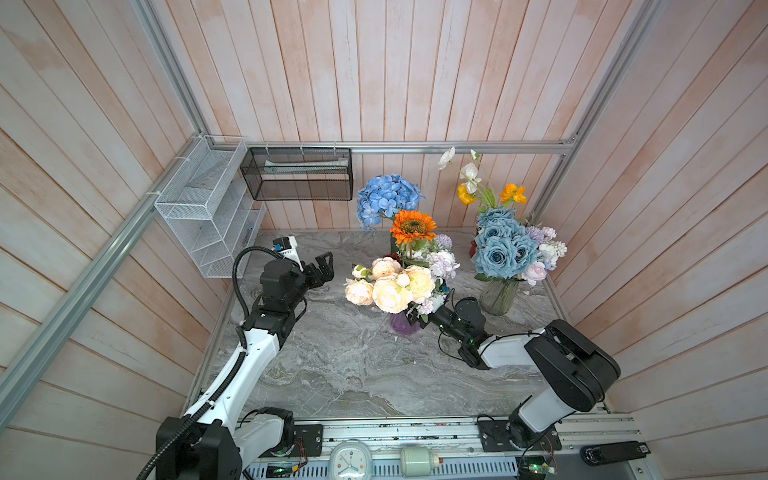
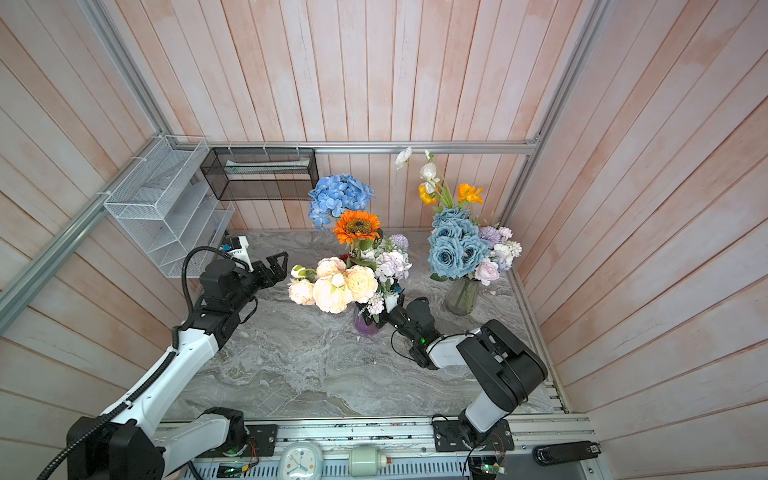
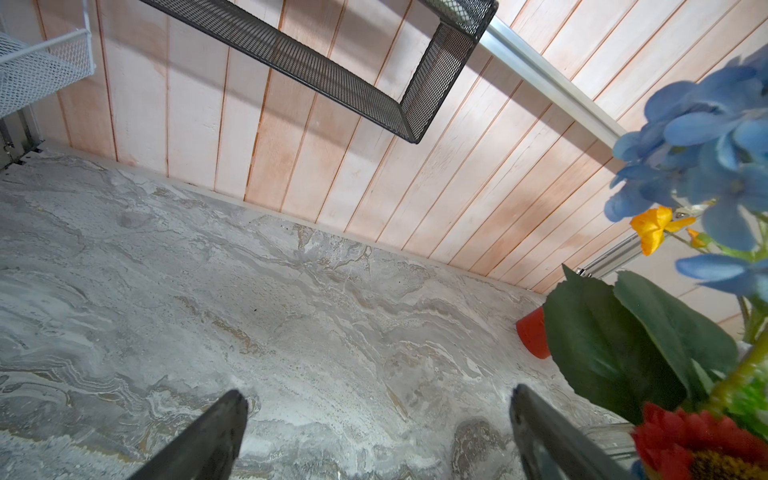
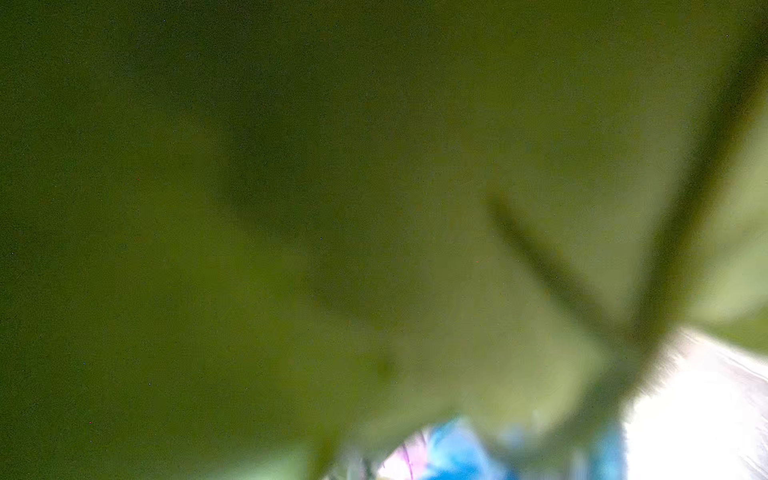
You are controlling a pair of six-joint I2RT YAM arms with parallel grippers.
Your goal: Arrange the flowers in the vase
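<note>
Peach roses stand in a purple vase mid-table. My right gripper reaches into this bunch from the right, and flowers hide its fingers. In the right wrist view a blurred green leaf fills the picture. Behind it stand an orange sunflower, a blue hydrangea and lilac-white clusters. At the right, a clear glass vase holds dusty-blue roses and orange and white poppies. My left gripper hangs open and empty over the marble, left of the flowers.
A white wire rack and a black mesh basket hang on the back-left walls. A red pot stands on the marble table by the back wall. A small clock lies on the front rail.
</note>
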